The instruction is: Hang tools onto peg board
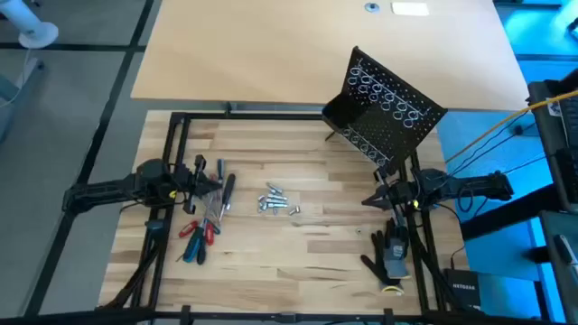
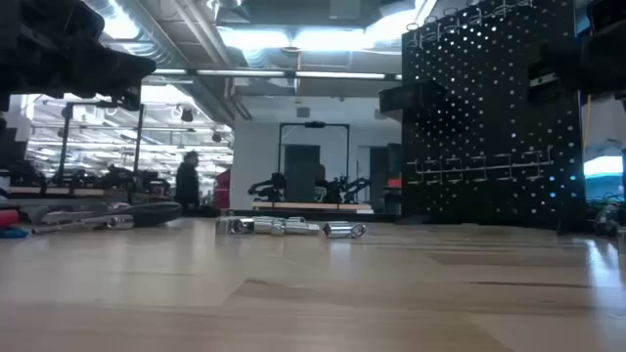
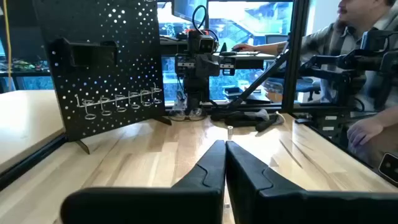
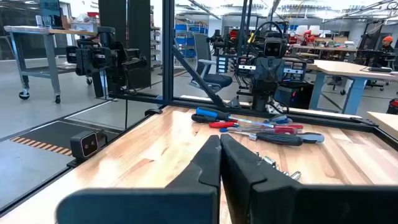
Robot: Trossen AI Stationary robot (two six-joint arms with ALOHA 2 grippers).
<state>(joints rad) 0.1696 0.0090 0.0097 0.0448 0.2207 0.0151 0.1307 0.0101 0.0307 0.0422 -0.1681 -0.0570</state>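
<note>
- Pale wooden desk (image 1: 307, 244) fills the frame's centre.
- Left gripper (image 1: 209, 184) and right gripper (image 1: 368, 199): jaws clenched, empty.
- Tools (image 1: 206, 221) lie lower left; peg board (image 1: 384, 113) stands upper right.

Both arms matte black, boxy jointed links, black cabling along them. Left end effector (image 3: 224, 163): two dark wedge-shaped fingers with flat inner faces on a wide black crossbar. Right end effector (image 4: 219, 163): same build. Small yellow mark on the right arm near the wrist, high view.
</note>
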